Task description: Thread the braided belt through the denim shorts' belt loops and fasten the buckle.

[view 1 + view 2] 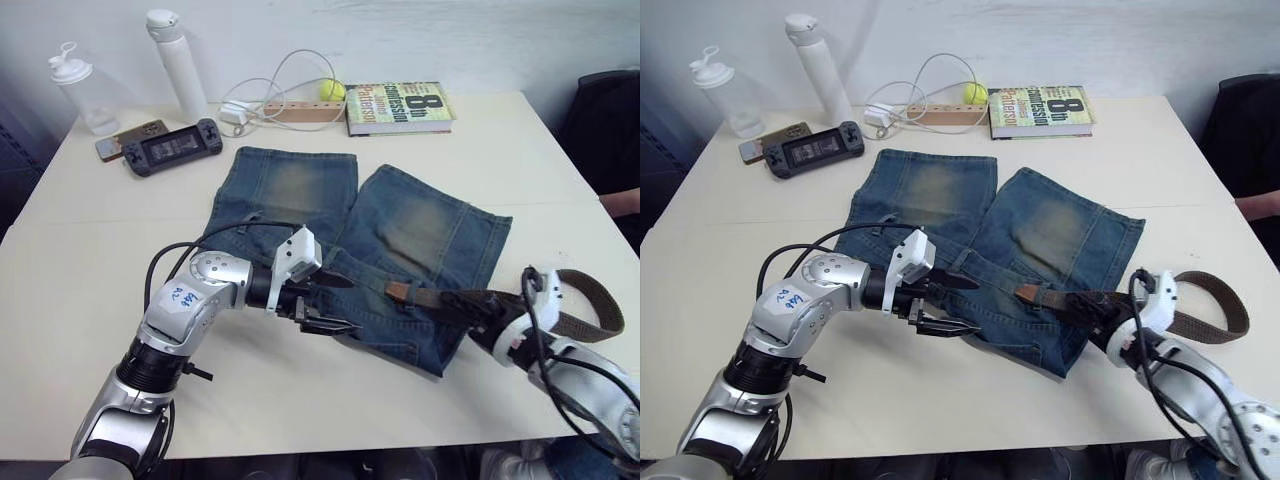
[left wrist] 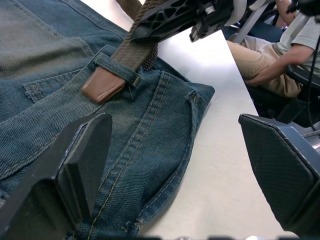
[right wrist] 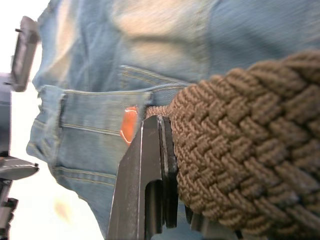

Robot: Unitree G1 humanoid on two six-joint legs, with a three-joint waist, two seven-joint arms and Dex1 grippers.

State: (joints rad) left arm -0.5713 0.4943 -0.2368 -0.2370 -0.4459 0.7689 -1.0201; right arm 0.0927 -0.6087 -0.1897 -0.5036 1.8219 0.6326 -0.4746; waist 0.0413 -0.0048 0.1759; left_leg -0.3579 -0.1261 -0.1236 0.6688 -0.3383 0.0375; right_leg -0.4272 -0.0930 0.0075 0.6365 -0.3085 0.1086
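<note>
- Head views: one pair of faded blue denim shorts (image 1: 370, 250) with yellowish worn patches is laid flat on the white table (image 1: 90, 300). One dark-brown braided belt (image 1: 590, 300) is seen, its lighter brown leather tip (image 1: 397, 292) passed under one narrow denim belt loop (image 1: 409, 297) on the waistband, the rest curling past the shorts' right edge. Beyond the shorts, two bottles are counted: a clear plastic one (image 1: 78, 90) and a tall white one (image 1: 177, 62), their contents not discernible. One book (image 1: 398, 105) near them is marked "8th Confession" and "Patterson". One yellow ball (image 1: 332, 90) sits on a wooden strip, and one black handheld console (image 1: 172, 146) lies beside one phone (image 1: 125, 140).
- Left wrist view: the left gripper (image 2: 185, 165) is held with its black fingers wide apart above the waistband, nothing between them.
- Right wrist view: the right gripper (image 3: 165, 190) is clamped onto the belt's woven strap, just behind the tip.
</note>
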